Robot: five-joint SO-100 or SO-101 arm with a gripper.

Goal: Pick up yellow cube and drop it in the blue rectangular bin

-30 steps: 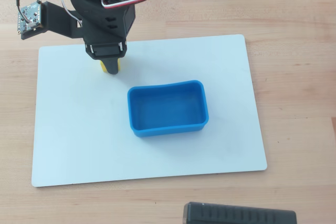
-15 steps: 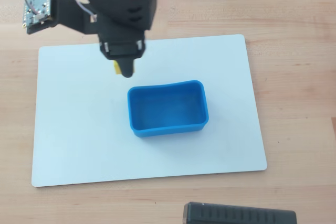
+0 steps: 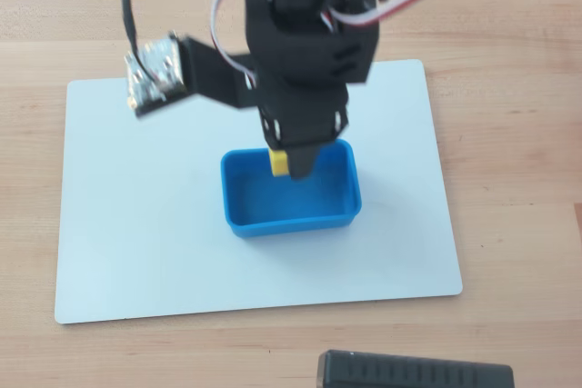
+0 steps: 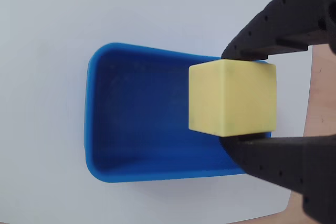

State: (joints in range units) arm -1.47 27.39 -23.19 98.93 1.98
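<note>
The yellow cube (image 4: pixel 232 96) is clamped between my black gripper's (image 4: pixel 236 98) two fingers and hangs above the blue rectangular bin (image 4: pixel 105 129). In the wrist view the cube sits over the bin's right end, one finger above it and one below. In the overhead view the gripper (image 3: pixel 289 163) points down over the bin's far wall, and only a corner of the cube (image 3: pixel 278 163) shows under the arm. The bin (image 3: pixel 291 215) is empty inside and stands on a white board (image 3: pixel 136 224).
The white board lies on a wooden table (image 3: pixel 518 179). A black ribbed object (image 3: pixel 414 372) sits at the table's near edge in the overhead view. The wrist camera module (image 3: pixel 153 72) sticks out to the left of the arm in the overhead view.
</note>
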